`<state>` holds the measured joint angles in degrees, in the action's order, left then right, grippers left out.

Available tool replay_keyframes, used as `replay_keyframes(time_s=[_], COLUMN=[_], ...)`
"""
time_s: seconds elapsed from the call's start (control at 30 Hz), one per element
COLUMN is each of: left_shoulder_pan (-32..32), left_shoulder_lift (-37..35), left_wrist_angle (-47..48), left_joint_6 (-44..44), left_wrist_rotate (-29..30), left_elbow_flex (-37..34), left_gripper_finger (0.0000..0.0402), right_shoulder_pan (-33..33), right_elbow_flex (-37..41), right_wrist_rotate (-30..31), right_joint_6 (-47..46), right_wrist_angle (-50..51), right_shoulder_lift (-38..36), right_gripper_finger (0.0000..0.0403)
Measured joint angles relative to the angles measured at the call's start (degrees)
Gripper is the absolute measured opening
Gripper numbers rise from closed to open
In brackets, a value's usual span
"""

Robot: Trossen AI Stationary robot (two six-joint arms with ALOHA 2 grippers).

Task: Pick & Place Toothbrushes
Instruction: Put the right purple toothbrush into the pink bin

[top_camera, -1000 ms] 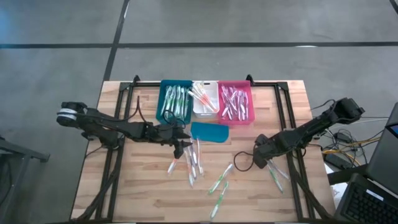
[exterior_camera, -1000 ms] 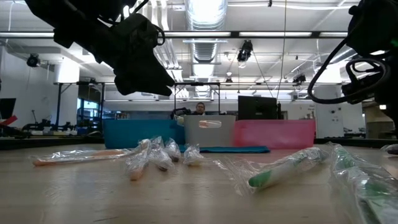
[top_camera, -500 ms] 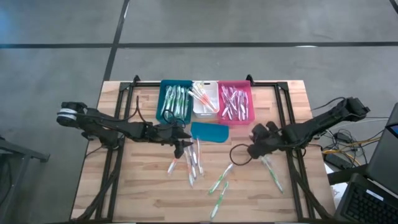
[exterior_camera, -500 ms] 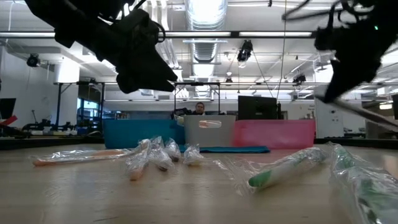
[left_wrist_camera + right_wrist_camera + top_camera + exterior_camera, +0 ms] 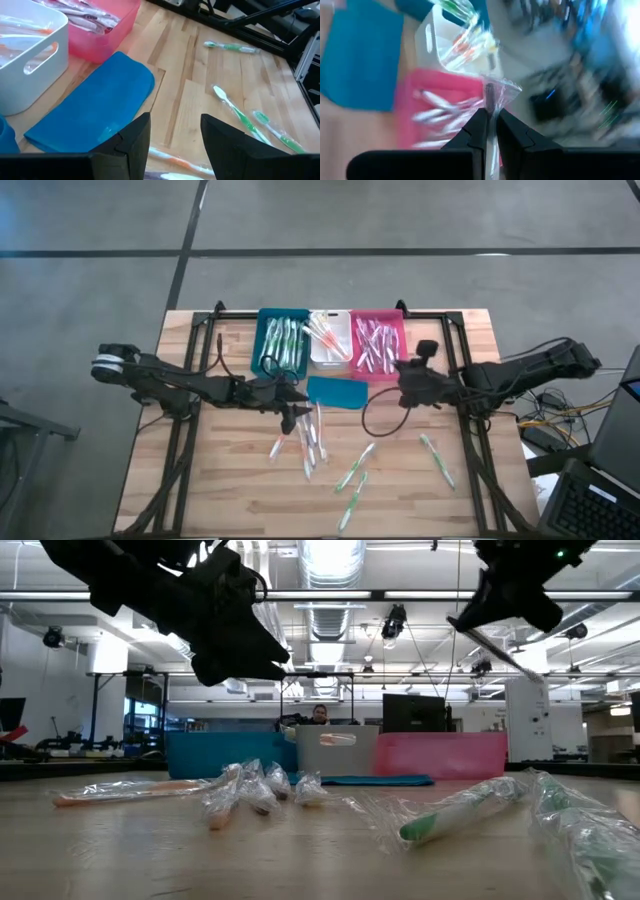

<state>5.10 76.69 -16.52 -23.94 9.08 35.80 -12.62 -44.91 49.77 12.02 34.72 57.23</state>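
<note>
Wrapped toothbrushes lie flat on the wooden table: a cluster (image 5: pixel 310 440), green ones (image 5: pixel 353 472) and one at the right (image 5: pixel 437 458). More fill the teal bin (image 5: pixel 283 342), white bin (image 5: pixel 330 338) and pink bin (image 5: pixel 378 345). My right gripper (image 5: pixel 405 387) hovers beside the pink bin's near right corner, shut on a wrapped toothbrush (image 5: pixel 490 98). My left gripper (image 5: pixel 291 406) stands open above the cluster, beside the flat blue piece (image 5: pixel 337 392), with nothing between its fingers (image 5: pixel 134 142). My right gripper pinches the wrapped toothbrush (image 5: pixel 490 114) between its two fingers, through the clear wrapper. In the low view the toothbrush (image 5: pixel 512 657) sticks out of the gripper (image 5: pixel 505 595) slanting downward, lifted well clear of the table. Which end of it the fingers have is blurred.
The three bins stand side by side at the table's far edge, with the flat blue piece just in front of them. A black frame rail (image 5: pixel 465 370) runs along the table's right side. A dark cable loop (image 5: pixel 378 418) hangs below my right arm.
My right gripper has risen from the table's right part and gone toward the pink bin, rolling about its own axis. It has carried a toothbrush up with it, lifted clear of the table. My left arm has kept still.
</note>
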Motion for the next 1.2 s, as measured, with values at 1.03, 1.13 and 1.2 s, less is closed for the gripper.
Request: replay_keyframes(time_s=[1.03,1.13,1.2], left_shoulder_pan=[-0.1,-0.1,-0.1], left_shoulder_lift=[0.0,0.0,0.0], left_wrist_angle=[-5.9,-6.1,-6.1], left_joint_6=[2.8,2.8,2.8], left_wrist_rotate=[0.0,0.7,1.5], left_elbow_flex=[0.0,0.0,0.0], left_gripper_finger=[0.0179,0.0179,0.0179], right_shoulder_pan=[24.7,26.1,26.8], right_elbow_flex=[-3.0,-5.3,-7.0], right_wrist_rotate=[-22.9,-24.2,-25.2], right_joint_6=[73.7,75.9,77.6], right_wrist_angle=[-11.0,-11.0,-10.5], right_shoulder_lift=[12.3,16.0,18.4], right_gripper_finger=[0.0022,0.0022,0.0022])
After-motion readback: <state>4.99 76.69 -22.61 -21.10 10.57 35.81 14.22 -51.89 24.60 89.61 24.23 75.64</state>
